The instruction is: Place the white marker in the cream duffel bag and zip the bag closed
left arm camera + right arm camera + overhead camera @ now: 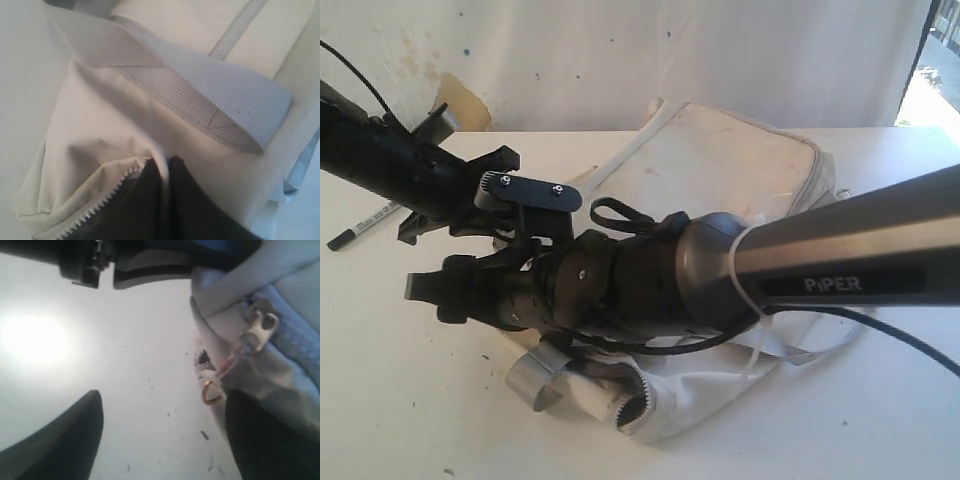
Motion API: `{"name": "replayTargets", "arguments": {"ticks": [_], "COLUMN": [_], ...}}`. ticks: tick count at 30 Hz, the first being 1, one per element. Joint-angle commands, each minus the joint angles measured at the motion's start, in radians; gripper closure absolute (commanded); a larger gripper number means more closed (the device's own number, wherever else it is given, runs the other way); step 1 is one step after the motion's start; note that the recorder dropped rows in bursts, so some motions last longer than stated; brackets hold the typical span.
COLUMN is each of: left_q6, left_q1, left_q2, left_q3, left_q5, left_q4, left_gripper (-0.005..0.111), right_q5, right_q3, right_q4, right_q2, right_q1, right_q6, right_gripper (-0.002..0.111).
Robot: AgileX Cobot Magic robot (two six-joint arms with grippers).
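Note:
The cream duffel bag (pixel 720 170) lies in the middle of the table, with an open zipper end (pixel 630 405) towards the front. The white marker (pixel 360 228) lies on the table at the far left, apart from the bag and both grippers. My left gripper (pixel 167 160) is shut on a fold of the bag's fabric (pixel 100 120) beside the zipper teeth (pixel 100 202). My right gripper (pixel 164 395) is open well above the table, at the bag's edge. Close to one of its fingers (pixel 270 440) hang the zipper slider (pixel 260 325) and a brass pull ring (pixel 212 392).
A grey webbing strap (pixel 190 85) crosses the bag's end. The two arms meet over the bag's left end (pixel 520 250), and the right arm (pixel 840 250) covers much of the bag. A black cable (pixel 900 340) trails at the right. A pale wall backs the white table (pixel 420 400).

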Motion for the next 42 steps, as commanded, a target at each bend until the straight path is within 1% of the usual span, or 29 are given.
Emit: {"name": "replayTargets", "arguments": {"ticks": [1, 5, 7, 11, 14, 21, 24, 26, 36, 42], "left_q6": [0.006, 0.034, 0.038, 0.038, 0.038, 0.043, 0.043, 0.043, 0.043, 0.048], "left_q1": [0.002, 0.002, 0.002, 0.002, 0.002, 0.002, 0.002, 0.002, 0.002, 0.002], "left_q2": [-0.003, -0.003, -0.003, -0.003, -0.003, -0.003, -0.003, -0.003, -0.003, -0.003], "left_q3": [-0.005, -0.006, -0.006, -0.006, -0.006, -0.006, -0.006, -0.006, -0.006, -0.006], "left_q5": [0.033, 0.044, 0.049, 0.047, 0.047, 0.047, 0.045, 0.041, 0.046, 0.046], "left_q4": [0.024, 0.027, 0.029, 0.032, 0.032, 0.040, 0.040, 0.040, 0.040, 0.042], "left_gripper": [0.107, 0.107, 0.107, 0.107, 0.107, 0.107, 0.107, 0.107, 0.107, 0.107], "right_q5": [0.044, 0.042, 0.008, -0.041, -0.066, -0.077, -0.021, -0.016, -0.185, -0.209], "right_q3": [-0.025, -0.023, -0.023, -0.019, -0.019, -0.007, -0.007, -0.007, -0.006, -0.008], "right_q4": [-0.011, -0.011, -0.011, -0.011, -0.011, 0.015, 0.045, 0.047, 0.036, 0.034], "right_q2": [0.005, 0.034, 0.056, 0.056, 0.056, 0.056, 0.056, 0.056, 0.077, 0.091], "right_q1": [0.006, 0.006, 0.003, 0.003, 0.003, -0.014, -0.036, -0.044, -0.046, -0.046], "right_q6": [-0.004, -0.004, -0.010, -0.092, -0.112, -0.111, -0.109, -0.109, -0.142, -0.138], "right_gripper": [0.045, 0.045, 0.045, 0.045, 0.045, 0.045, 0.045, 0.045, 0.045, 0.045]}}
